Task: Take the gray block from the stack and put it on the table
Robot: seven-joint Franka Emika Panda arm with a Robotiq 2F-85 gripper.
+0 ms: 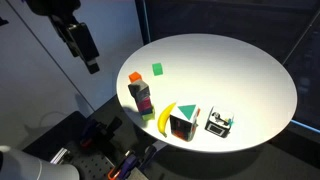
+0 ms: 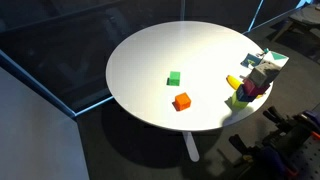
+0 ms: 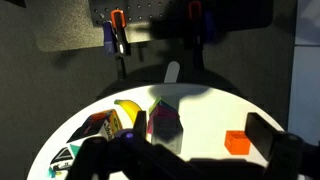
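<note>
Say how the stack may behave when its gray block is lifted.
The stack is a narrow column of separate cubes, so it probably tips easily under a sideways nudge. It stands near the table edge, so fallen cubes might drop off.

Both exterior views high, angled down on the table (image 1: 245,85), wrist view nearer, facing the stack (image 3: 165,125)

Bright white table (image 1: 250,70) amid dark surroundings, soft shadows; wrist view dim, foreground blurred

The table (image 1: 250,80) looks smooth and matt white, the orange cube (image 2: 181,101) matt too.
</note>
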